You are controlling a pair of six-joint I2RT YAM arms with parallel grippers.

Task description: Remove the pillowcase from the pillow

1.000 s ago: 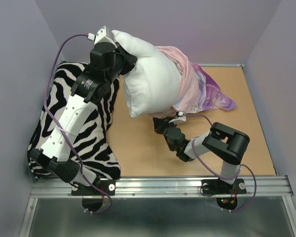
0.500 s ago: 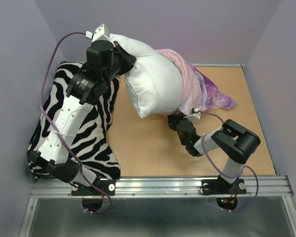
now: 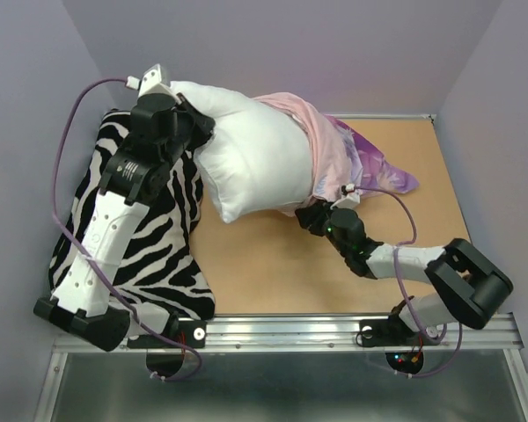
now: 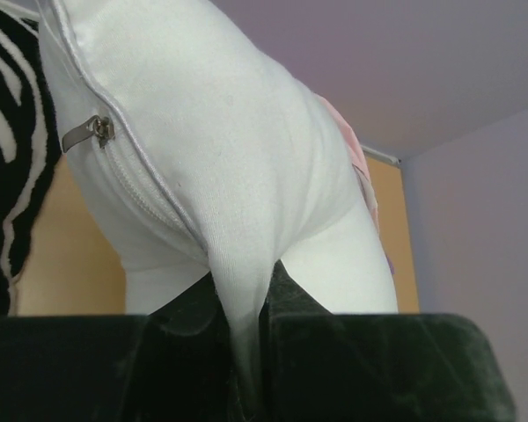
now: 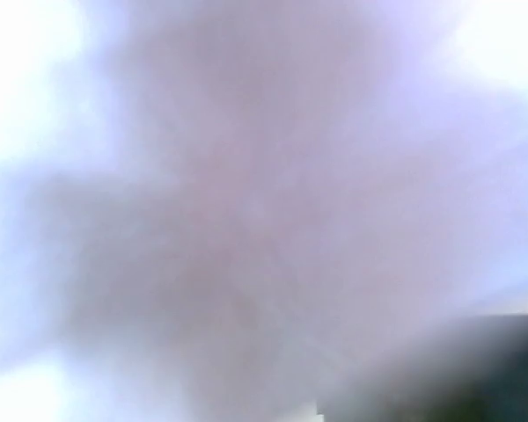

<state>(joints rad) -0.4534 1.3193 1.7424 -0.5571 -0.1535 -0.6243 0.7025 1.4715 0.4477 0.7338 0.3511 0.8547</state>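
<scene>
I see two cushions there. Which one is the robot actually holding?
The plain white pillow, with its corner pinched in the left gripper. The zebra-striped cushion lies flat beneath that arm, and no gripper holds it.

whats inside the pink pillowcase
One end of the white pillow is inside the pillowcase; most of the pillow sticks out toward the zebra cushion. How deep it reaches is covered by the fabric.

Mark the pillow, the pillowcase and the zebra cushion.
pillow (image 3: 251, 167): top external view, middle of its bare white body.
pillowcase (image 3: 334, 156): top external view, bunched pink fabric.
zebra cushion (image 3: 163, 255): top external view, striped top face.
</scene>
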